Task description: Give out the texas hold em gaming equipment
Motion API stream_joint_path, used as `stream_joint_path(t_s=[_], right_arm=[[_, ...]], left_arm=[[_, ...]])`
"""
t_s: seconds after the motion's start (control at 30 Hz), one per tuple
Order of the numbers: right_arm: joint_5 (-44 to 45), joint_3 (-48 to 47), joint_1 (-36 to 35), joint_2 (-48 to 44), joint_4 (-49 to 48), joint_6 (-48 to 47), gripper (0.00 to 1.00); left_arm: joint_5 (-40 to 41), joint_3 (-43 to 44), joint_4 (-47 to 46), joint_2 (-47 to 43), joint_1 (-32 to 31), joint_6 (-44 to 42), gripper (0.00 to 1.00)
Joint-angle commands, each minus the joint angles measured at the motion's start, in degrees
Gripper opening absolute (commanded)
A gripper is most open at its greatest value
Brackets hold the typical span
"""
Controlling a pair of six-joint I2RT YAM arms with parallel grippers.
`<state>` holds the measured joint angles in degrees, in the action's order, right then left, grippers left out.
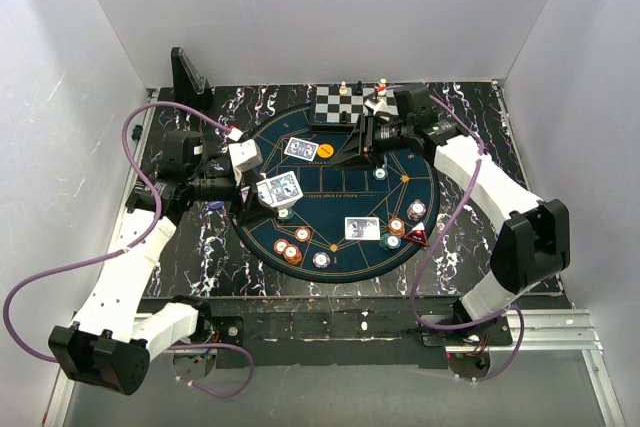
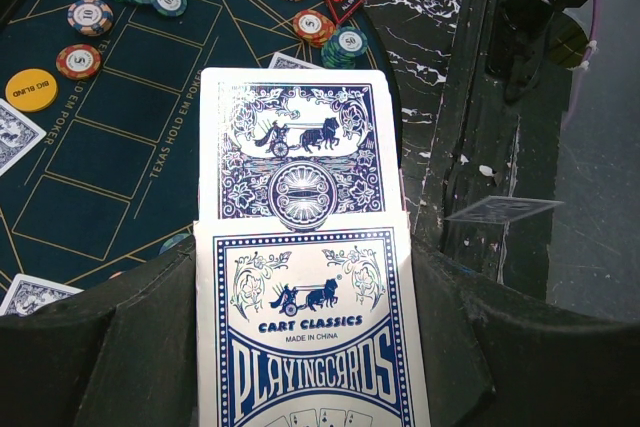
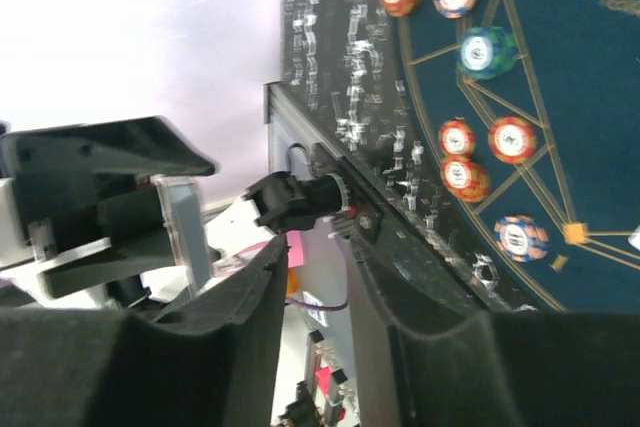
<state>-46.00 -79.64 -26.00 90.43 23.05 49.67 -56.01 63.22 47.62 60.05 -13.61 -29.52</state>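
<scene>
White walls enclosed a black marbled bench carrying a round dark-blue poker mat with gold lines, and a small chessboard lay at its far edge.

The left hand was clamped on a blue-and-white card box, held flat above the mat's left rim. A deck of playing cards, patterned backs up, slid partway out of the box's open end, pointing away from the hand. Beyond the deck lay poker chips in orange, teal and white, a red triangular marker and, off to the hand's left, a yellow disc. More cards lay face down on the mat, one pair near the middle.

The right hand hovered over the far part of the mat, its fingers standing a narrow gap apart with nothing between them.

The step in hand looked like drawing a card from the deck. Done well, the left hand would keep the box level and steady, while the right approached the exposed end squarely and pinched only the top card, sliding it out lengthwise so the rest remained boxed.
</scene>
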Motion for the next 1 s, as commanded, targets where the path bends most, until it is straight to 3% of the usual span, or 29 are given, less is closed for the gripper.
stream_joint_path(t_s=[0.0,0.07,0.27,0.57,0.7,0.97], right_arm=[[8.54,-0.69,-0.10,1.85,11.47,-9.75,0.48],[10.48,0.00,-0.19,2.55,14.38,-12.22,0.61],[10.49,9.49,-3.09,0.01,11.15,-12.76,0.77],[8.22,10.12,-4.85,0.10,7.63,-10.83,0.79],[3.91,10.03,-4.76,-3.67,2.02,-7.67,0.87],[-1.02,5.56,-5.99,-8.43,-8.37,1.04,0.88]], left_arm=[[-0.68,0.24,-0.16,-1.87,0.25,-0.45,0.00],[-0.68,0.41,-0.16,-1.87,0.25,-0.45,0.00],[-0.94,0.15,-0.59,-1.69,0.25,-0.54,0.00],[-0.86,0.32,-0.59,-1.78,0.25,-0.19,0.00],[-0.68,0.06,-0.42,-1.61,0.25,-0.45,0.00],[-0.94,-0.03,-0.51,-1.43,0.25,-0.71,0.00]])
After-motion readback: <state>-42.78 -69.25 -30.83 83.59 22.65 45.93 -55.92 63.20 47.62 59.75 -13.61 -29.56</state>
